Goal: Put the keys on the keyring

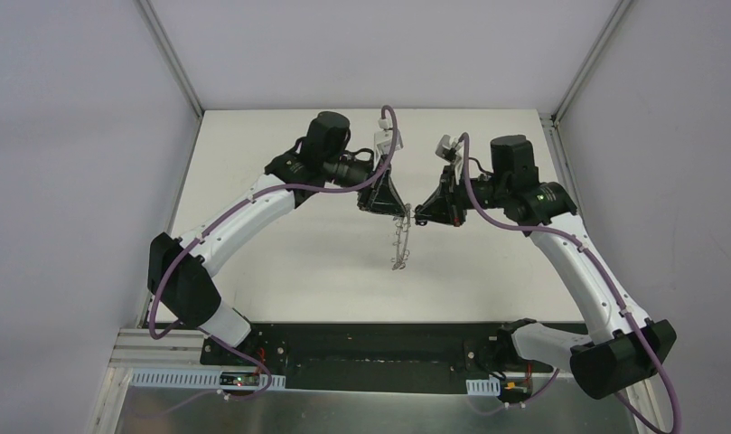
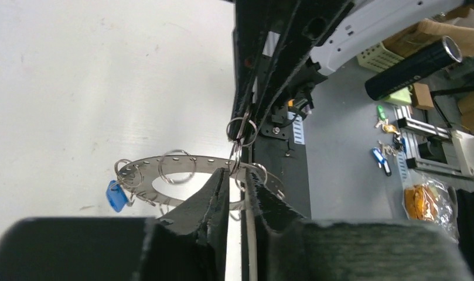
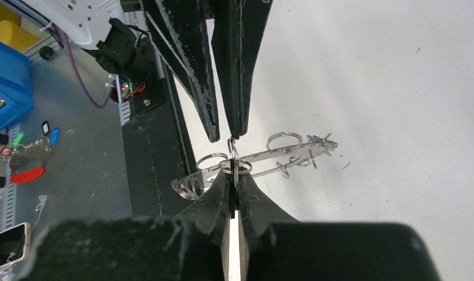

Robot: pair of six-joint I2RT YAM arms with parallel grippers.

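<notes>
The keyring [image 1: 400, 244] hangs in the air between my two grippers above the white table; it is a flat grey disc [image 2: 214, 161] with wire loops round its rim. A blue-headed key [image 2: 116, 196] dangles from a loop on its far side. My left gripper [image 2: 237, 175] straddles the disc's rim and a wire loop, its fingers a narrow gap apart with table showing between them. Tip to tip with it, my right gripper [image 3: 234, 174] is shut on a thin black key head [image 3: 231, 193] seen edge-on. A wire loop [image 3: 231, 146] rises from that key beside the keyring [image 3: 269, 153].
A black base plate [image 1: 379, 348] runs along the table's near edge below the keyring. White enclosure walls stand on three sides. Off the table lie spare keys [image 2: 382, 159], a black cylinder [image 2: 413, 61] and a blue bin [image 3: 6, 76].
</notes>
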